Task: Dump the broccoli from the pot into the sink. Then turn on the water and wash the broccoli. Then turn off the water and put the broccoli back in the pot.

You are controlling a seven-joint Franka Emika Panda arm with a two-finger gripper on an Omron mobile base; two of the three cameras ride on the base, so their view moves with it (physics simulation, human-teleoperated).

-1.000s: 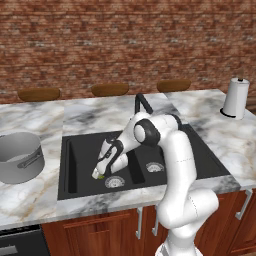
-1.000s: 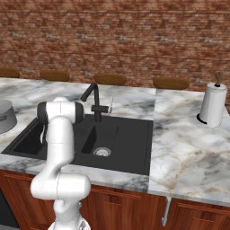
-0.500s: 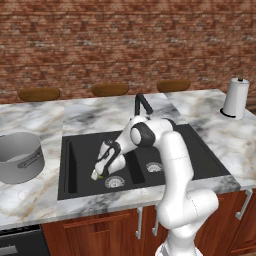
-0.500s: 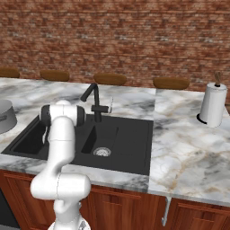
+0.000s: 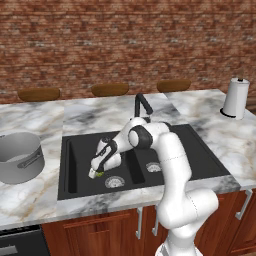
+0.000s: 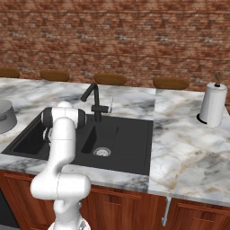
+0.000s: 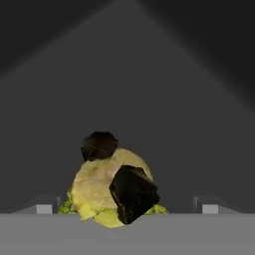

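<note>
Low at the middle left of the left base view, the hand (image 5: 95, 172) is seen wide open over the broccoli (image 5: 98, 174) in the sink (image 5: 200, 160), gripping nothing; up close, the hand view shows the broccoli's pale stalk.

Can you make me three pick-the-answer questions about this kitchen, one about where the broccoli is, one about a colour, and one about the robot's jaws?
1. Where is the broccoli?
A. In the pot
B. In the sink
C. On the counter

2. What colour is the sink?
A. Black
B. White
C. Silver

3. How do the jaws stand?
A. Shut on the faucet
B. Shut on the pot's handle
C. Open, down at the broccoli

Answers:
1 B, it lies on the basin floor beside the drain.
2 A, both basins are matte black.
3 C, the gripper is low in the basin at the floret, the pot far off.
</note>
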